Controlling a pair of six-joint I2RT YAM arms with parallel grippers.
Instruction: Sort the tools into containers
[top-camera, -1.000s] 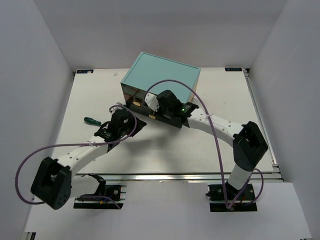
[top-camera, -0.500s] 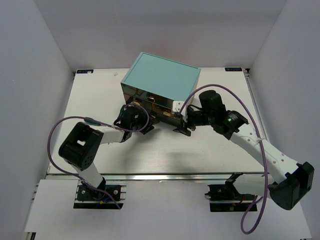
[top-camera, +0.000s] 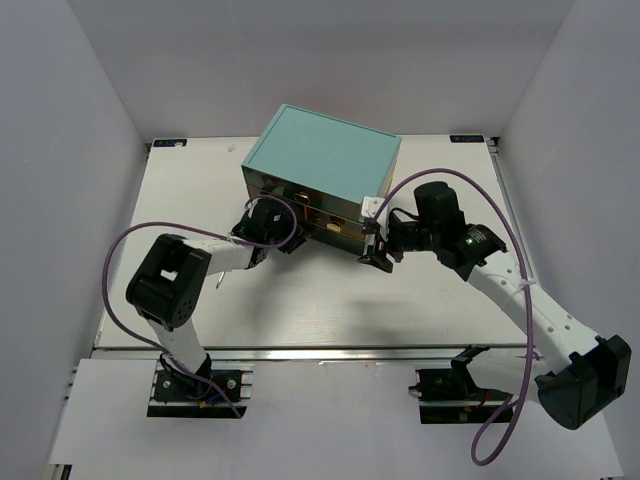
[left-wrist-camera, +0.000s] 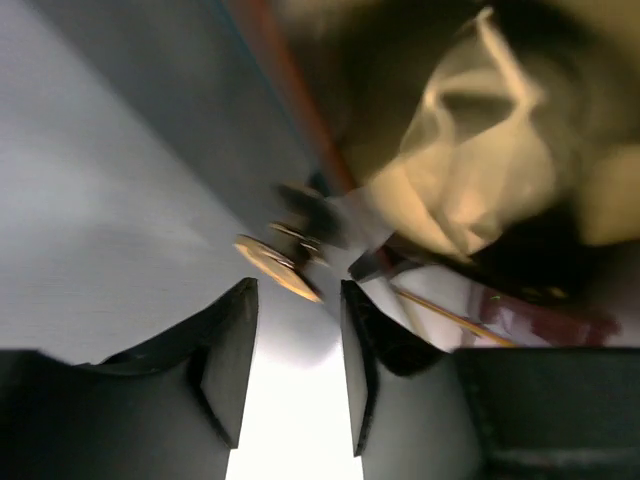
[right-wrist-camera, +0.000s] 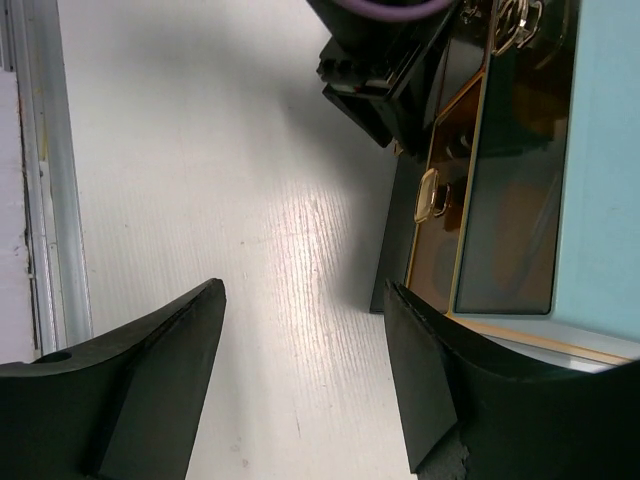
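At the top view's centre, the left gripper and right gripper stand spread, empty, before clear drawers, probably light and stiff, best held by the gold handle.

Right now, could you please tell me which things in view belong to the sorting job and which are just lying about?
Job: teal chest, its clear drawers, gold pull handle, left fingers, right fingers. No tool shows clearly.
Lying about: purple cables, black labels.
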